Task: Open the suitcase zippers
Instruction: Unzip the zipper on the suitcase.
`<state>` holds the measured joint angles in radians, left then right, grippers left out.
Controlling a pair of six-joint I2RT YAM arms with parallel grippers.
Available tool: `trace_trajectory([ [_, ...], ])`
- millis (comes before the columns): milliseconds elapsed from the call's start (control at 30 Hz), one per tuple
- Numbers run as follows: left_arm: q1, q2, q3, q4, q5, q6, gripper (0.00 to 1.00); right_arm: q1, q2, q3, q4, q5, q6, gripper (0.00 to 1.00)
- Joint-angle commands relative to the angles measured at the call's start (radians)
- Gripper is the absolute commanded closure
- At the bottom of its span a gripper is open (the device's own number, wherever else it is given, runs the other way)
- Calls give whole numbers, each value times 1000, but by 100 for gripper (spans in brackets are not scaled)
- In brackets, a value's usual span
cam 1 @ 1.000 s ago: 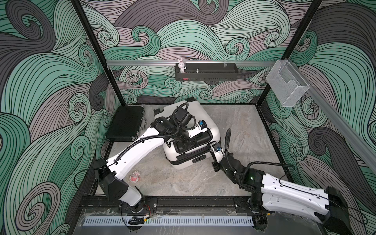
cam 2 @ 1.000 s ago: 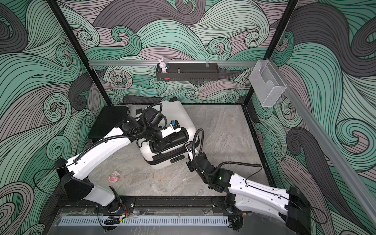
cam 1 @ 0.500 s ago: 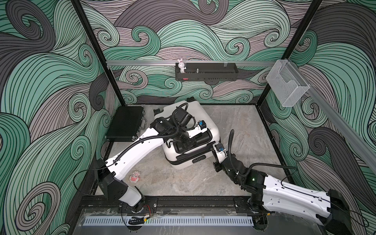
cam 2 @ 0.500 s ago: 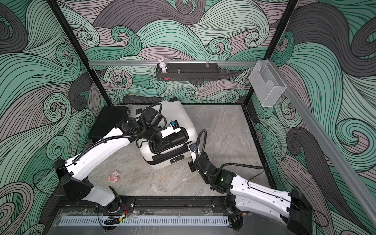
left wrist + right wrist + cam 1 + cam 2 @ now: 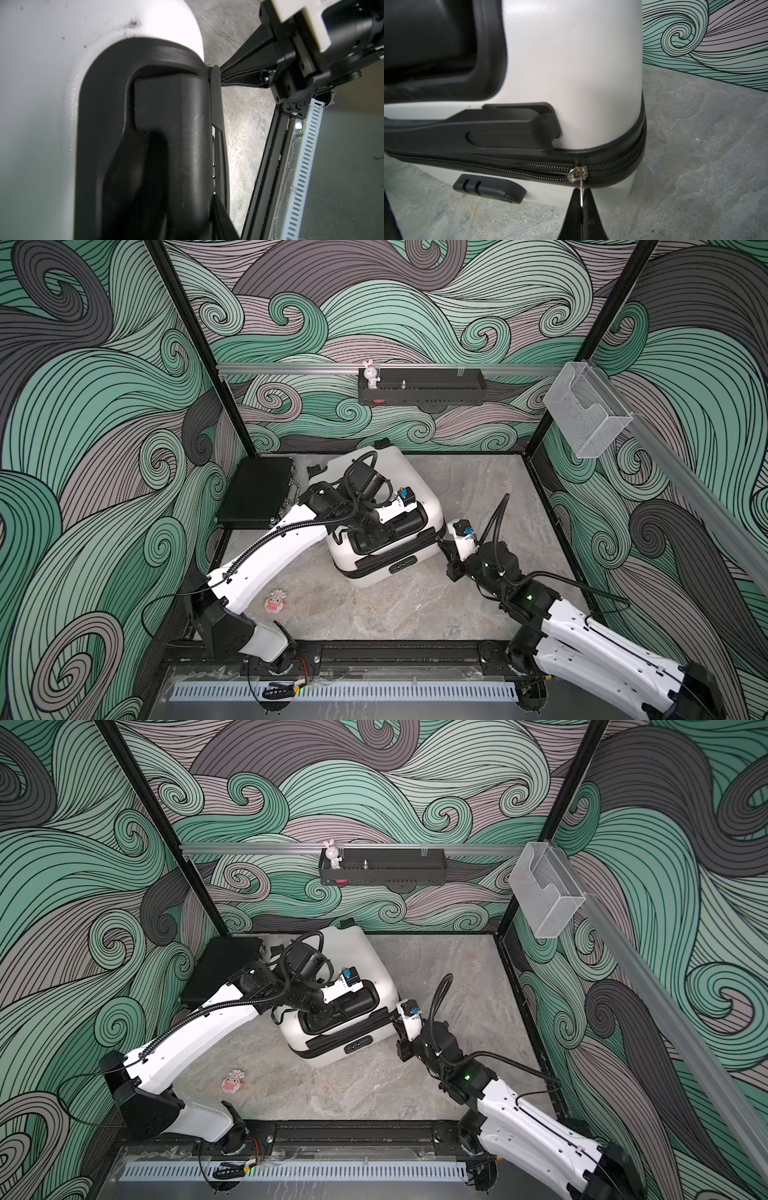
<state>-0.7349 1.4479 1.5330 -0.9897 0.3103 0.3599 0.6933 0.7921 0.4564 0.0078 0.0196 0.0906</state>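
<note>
A small pink toy (image 5: 275, 600) lies near the front rail, too small to read. Past it, the right gripper (image 5: 581, 199) is pinched tight on the metal pull tab (image 5: 580, 192) of the zipper (image 5: 508, 168), at the near right corner of the suitcase (image 5: 395, 466). In both top views the fingertips are hidden against that corner. The zipper's teeth are parted left of the slider and look meshed on its right, and the band runs out of sight round the corner. The suitcase lies flat on the table, towards the back left, much of its top hidden under the left arm. The left gripper (image 5: 182, 135) sits in the black recess, its blurred fingers on either side of the handle (image 5: 166, 97) and against it in a narrow hold. Just left of the suitcase lies a black briefcase (image 5: 257, 493). On the back wall hangs a shelf (image 5: 419, 400) with a bunny (image 5: 371, 374), and on the right wall a clear bin (image 5: 586, 418).
</note>
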Motion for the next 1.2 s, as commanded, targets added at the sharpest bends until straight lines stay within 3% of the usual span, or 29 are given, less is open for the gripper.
trace_trajectory([
  [0, -8, -129, 24, 1, 146, 168, 100, -124, 48, 30, -31, -131, -15, 100],
  [167, -9, -126, 3, -73, 228, 249, 100, -238, 123, 90, -56, -302, -51, 100],
  [300, -9, -136, -20, -63, 183, 245, 100, -302, 135, 122, -113, -375, -73, 100],
  [500, -8, -139, -26, -13, 81, 202, 100, -308, 65, 103, -211, -367, -45, 100],
  [667, -9, -134, -31, -71, 204, 302, 100, -325, 11, 45, -174, -311, -12, 100],
  [933, -45, -186, -126, -195, 480, 554, 100, -409, 280, 190, -35, -466, 27, 100],
  [1167, -134, -214, -232, -195, 423, 617, 100, -466, 509, 312, 77, -452, 69, 100],
])
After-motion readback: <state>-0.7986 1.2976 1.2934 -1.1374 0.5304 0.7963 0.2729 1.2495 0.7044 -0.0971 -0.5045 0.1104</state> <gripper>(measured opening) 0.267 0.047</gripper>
